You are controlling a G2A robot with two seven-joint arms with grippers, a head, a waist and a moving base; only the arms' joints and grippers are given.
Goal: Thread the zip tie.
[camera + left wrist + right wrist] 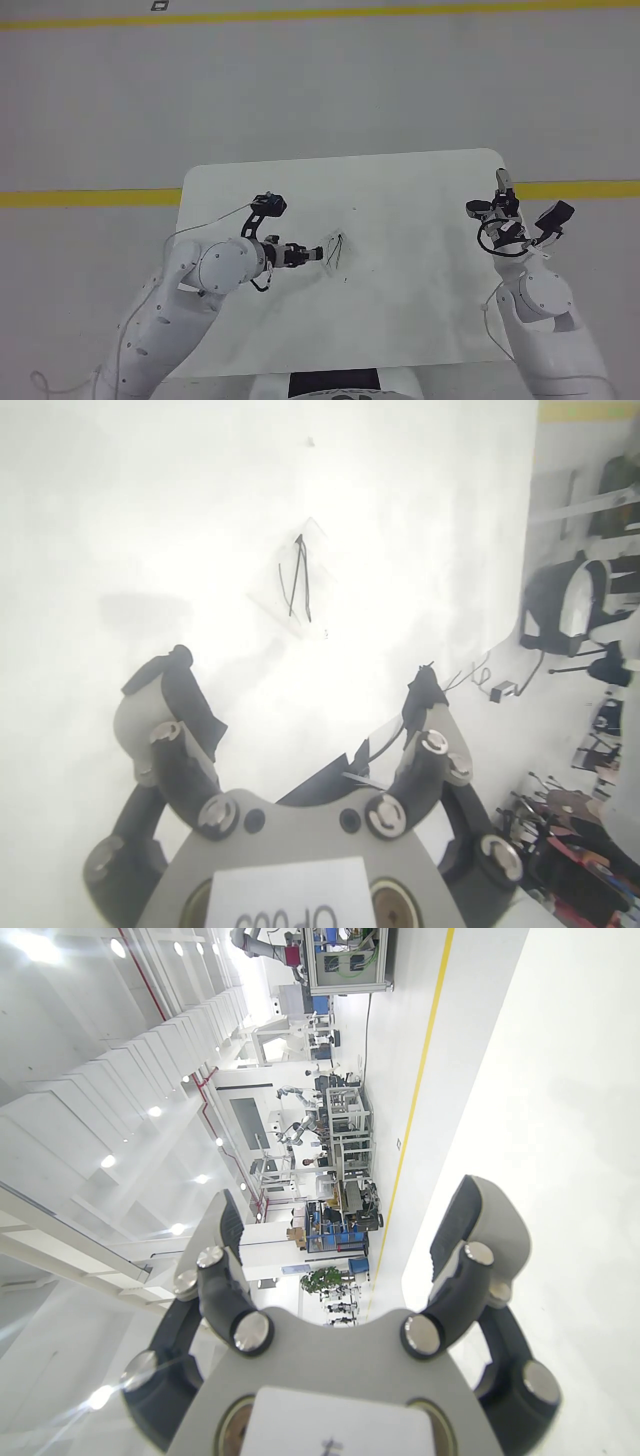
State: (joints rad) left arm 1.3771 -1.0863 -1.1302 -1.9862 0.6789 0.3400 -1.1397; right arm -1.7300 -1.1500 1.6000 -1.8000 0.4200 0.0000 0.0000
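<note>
Left gripper [302,662] near zip tie [296,575] in barely-visible bag [322,562]

One table [420,300], one clear bag [322,570], and what look like three zip ties [296,575].

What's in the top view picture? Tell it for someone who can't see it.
Thin black zip ties lie near the middle of a white table, just ahead of the left gripper. The right gripper is off at the table's right edge, far from the ties.
</note>
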